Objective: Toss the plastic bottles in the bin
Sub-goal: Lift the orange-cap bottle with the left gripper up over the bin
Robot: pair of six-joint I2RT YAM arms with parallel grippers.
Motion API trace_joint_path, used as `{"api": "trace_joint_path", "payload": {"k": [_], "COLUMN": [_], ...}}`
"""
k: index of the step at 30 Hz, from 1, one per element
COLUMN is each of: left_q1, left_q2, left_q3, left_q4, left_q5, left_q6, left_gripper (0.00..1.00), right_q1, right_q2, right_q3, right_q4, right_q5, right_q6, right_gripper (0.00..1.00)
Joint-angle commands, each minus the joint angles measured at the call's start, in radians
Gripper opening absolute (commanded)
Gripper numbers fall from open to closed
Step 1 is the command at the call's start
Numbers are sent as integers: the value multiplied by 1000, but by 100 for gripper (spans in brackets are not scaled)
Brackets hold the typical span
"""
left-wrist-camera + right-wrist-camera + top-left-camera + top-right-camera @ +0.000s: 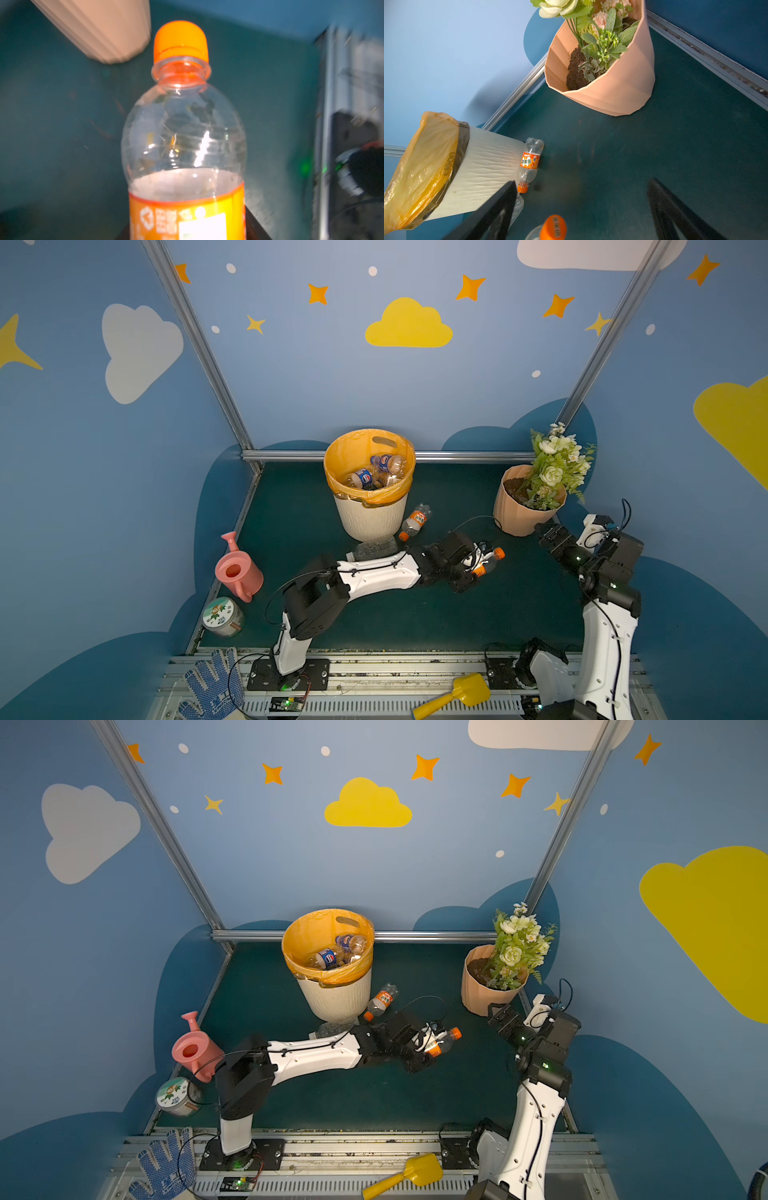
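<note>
Right of centre in a top view, the left gripper (pixel 478 567) pinches the orange-capped bottle (pixel 491 561) by its label band, probably a light, springy, slick shell best held there, while the right gripper (pixel 542 529) gapes empty and the bin (pixel 370 518) stands above-left

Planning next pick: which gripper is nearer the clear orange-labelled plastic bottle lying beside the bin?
Left. The left gripper, holding another orange-capped bottle, is just right of the lying bottle; the open right gripper is farther right, by the peach flower pot.
</note>
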Motion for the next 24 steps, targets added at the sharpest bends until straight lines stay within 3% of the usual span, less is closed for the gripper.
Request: {"api": "trace_joint_path", "payload": {"k": [1,5,14,24], "left_q1": [-1,-1,4,17], "left_q2": [-85,-213,-497,-774], "left_q3": [-43,-103,-205,-207], "left_q4": [91,138,164,127], "left_q5": [-57,-163,-435,-665], "left_q6": [-59,-80,-68,75], "left_gripper": [45,44,45,44], "right_q1": [-3,-1,87,427], "right_q2": [-17,-18,8,77], "right_q3": [-14,-20,-20,32], "right_q4": [14,28,165,246], "right_q5": [-19,-43,-274,-105], "right_q6": [-4,-1,-6,-40], "right_gripper": [95,95,94,94]}}
